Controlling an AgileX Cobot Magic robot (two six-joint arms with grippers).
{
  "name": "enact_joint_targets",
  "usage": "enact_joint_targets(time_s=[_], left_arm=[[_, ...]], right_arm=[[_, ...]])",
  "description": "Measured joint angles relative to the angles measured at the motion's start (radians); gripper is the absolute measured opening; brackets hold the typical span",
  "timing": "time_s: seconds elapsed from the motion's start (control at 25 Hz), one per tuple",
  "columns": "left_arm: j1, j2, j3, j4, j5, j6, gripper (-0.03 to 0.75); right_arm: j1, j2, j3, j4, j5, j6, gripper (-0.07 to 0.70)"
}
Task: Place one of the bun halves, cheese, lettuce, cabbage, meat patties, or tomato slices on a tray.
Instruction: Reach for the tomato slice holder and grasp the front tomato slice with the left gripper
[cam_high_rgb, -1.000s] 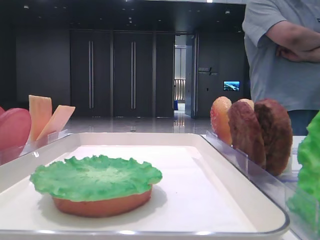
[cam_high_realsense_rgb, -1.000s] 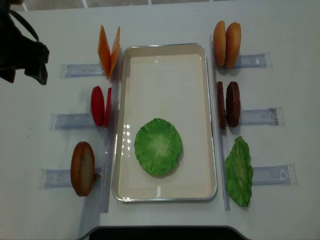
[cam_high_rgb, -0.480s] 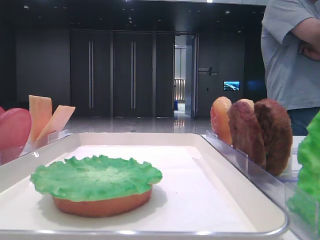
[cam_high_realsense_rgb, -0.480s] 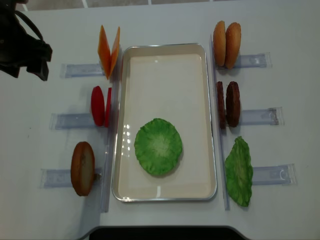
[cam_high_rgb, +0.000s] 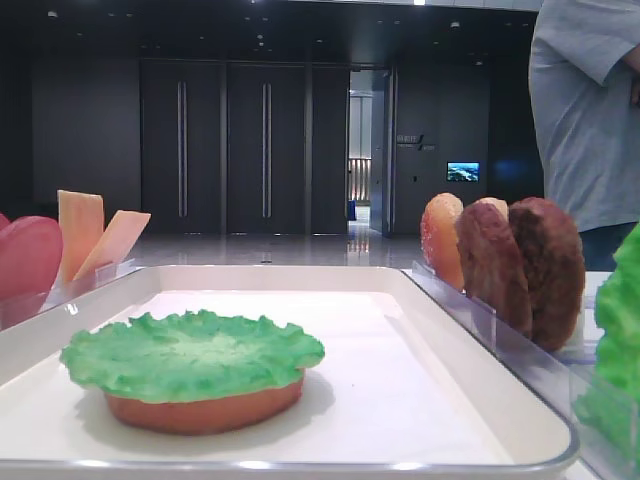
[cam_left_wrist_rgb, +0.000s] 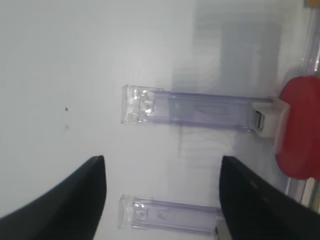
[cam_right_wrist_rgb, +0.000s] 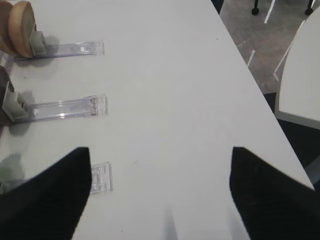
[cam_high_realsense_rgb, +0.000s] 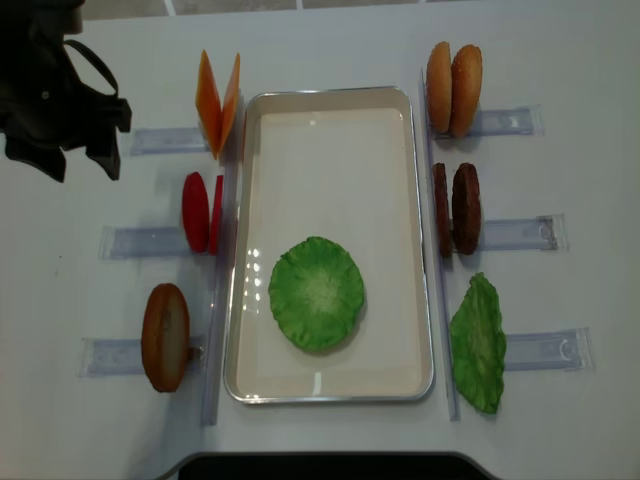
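Tomato slices, flat stiff red plastic discs standing upright, probably light; pinch their top edge. Left gripper jaws wide, empty.

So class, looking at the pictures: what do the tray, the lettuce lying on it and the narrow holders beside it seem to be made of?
Tray: looks like glossy white plastic or enamel with a shiny metallic rim; light glints along the edge.
Lettuce: matte green moulded plastic or rubber, probably; its ruffled edge holds a stiff shape.
Holders: clear hard plastic; the table shows through.
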Motion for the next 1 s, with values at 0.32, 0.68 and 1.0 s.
enact_joint_targets(time_s=[0.32,0.68,1.0], left_arm=[[-0.162,0.022,0.000,0.014,-0.011,-0.129,0.536],[-0.318,0.082,-0.039,0.020,-0.031,-0.254,0.536],[-0.388,0.131,-0.083,0.023,-0.046,-0.313,0.534]], right_arm=[[0.000,0.000,0.000,0.000,0.000,0.000,0.540],[0.000,0.000,0.000,0.000,0.000,0.000,0.539],[0.000,0.000,0.000,0.000,0.000,0.000,0.539]])
